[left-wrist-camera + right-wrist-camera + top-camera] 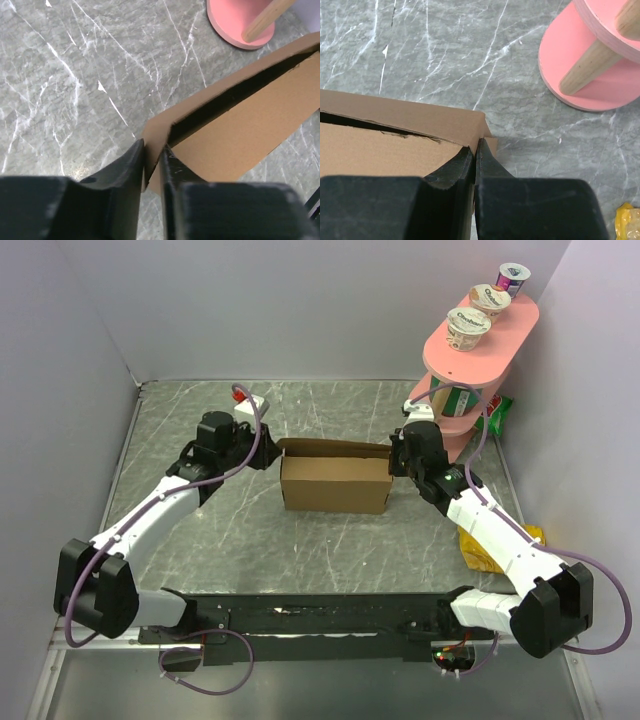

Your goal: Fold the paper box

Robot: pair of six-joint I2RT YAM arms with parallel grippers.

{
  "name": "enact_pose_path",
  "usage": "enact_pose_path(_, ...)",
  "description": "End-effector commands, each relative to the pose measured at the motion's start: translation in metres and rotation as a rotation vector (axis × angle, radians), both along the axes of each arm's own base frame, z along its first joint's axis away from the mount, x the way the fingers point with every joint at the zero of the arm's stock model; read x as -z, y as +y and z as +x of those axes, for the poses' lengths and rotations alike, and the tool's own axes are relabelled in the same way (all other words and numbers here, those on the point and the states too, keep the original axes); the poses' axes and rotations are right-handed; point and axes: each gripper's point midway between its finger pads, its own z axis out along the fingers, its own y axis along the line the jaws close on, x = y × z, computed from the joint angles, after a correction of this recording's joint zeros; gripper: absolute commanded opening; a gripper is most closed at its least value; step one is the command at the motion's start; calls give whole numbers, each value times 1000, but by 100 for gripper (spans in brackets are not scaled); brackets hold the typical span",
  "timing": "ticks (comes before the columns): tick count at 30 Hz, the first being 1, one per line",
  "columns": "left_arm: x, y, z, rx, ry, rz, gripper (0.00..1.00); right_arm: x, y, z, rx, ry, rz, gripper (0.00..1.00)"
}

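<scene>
The paper box (335, 485) is plain brown cardboard, standing as a shallow rectangular box in the middle of the table with its lid partly raised at the back. My left gripper (268, 453) is closing on the box's left end wall; the left wrist view shows the cardboard (235, 135) between the two black fingers (131, 170). My right gripper (396, 458) is shut on the box's right end wall; the right wrist view shows the cardboard (405, 125) clamped between its fingers (487, 160).
A pink three-tier stand (478, 340) with yoghurt cups (468, 328) stands at the back right, close behind my right gripper; its base shows in the right wrist view (590, 70). A yellow packet (490, 545) lies beneath the right arm. Grey walls enclose the table.
</scene>
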Motion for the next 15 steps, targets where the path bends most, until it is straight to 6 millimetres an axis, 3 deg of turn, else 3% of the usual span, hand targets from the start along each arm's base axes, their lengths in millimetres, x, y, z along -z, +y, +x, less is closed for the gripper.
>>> enact_pose_path(1, -37, -8, 7, 5, -67, -84, 18, 33, 2, -22, -42, 140, -26, 0)
enact_pose_path(5, -43, -9, 12, -41, -18, -135, 1, 37, 1, -22, -35, 146, -33, 0)
enact_pose_path(15, -47, -14, 14, -138, 52, -156, 1, 41, 2, -21, -29, 161, -38, 0)
